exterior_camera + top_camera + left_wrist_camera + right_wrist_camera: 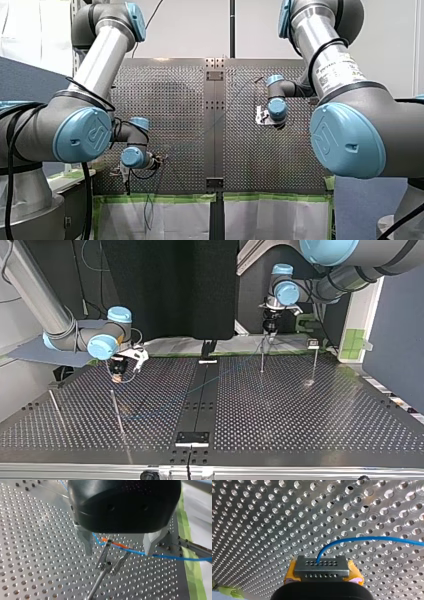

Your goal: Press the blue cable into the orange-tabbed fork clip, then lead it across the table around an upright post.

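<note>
My left gripper (119,546) with metal fingers (86,540) wide apart; my right gripper (322,570) with yellow-padded fingers (354,573) clamped tight.

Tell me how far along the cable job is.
Done: the thin blue cable lies across the orange-tabbed metal fork clip, my open left claw straddling it; seating unclear. In hand: my right claw grips the cable. Left: leading it round a thin upright metal post.

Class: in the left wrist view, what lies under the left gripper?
The fork clip, blue cable across its orange-tabbed prongs, standing on the perforated table. The left gripper's black body hides the cable's onward run.
</note>
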### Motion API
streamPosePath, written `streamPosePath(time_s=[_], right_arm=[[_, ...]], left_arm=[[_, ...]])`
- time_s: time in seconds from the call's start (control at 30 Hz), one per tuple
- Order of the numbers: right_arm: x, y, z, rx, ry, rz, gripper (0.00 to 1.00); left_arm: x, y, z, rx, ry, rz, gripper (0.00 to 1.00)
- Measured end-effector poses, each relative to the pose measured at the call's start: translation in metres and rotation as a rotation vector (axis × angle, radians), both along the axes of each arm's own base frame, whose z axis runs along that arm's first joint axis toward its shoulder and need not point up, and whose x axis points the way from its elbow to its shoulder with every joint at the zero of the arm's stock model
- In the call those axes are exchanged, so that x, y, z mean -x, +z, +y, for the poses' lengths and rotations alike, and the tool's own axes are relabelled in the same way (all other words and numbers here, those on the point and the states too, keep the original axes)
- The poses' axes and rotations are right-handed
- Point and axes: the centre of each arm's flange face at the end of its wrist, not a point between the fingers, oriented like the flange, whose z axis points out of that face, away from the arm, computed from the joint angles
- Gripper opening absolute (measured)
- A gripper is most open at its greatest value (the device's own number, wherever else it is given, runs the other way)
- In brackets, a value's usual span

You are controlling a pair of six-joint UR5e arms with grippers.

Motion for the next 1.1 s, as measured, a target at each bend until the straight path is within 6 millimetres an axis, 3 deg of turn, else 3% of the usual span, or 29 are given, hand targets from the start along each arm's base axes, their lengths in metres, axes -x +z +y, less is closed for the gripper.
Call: streamPosePath(time_s=[0.9,1.1], right_arm=[[-0.001,-0.002,-0.001,0.004,0.002,-0.002,0.0],[-0.003,-0.013,0.0,-0.009,0.006,0.003,0.0]], left_arm=[[0.003,-0.003,0.003,0.058,0.012,0.046,1.0],[0.004,-0.003,0.003,0.058,0.014,0.047,1.0]])
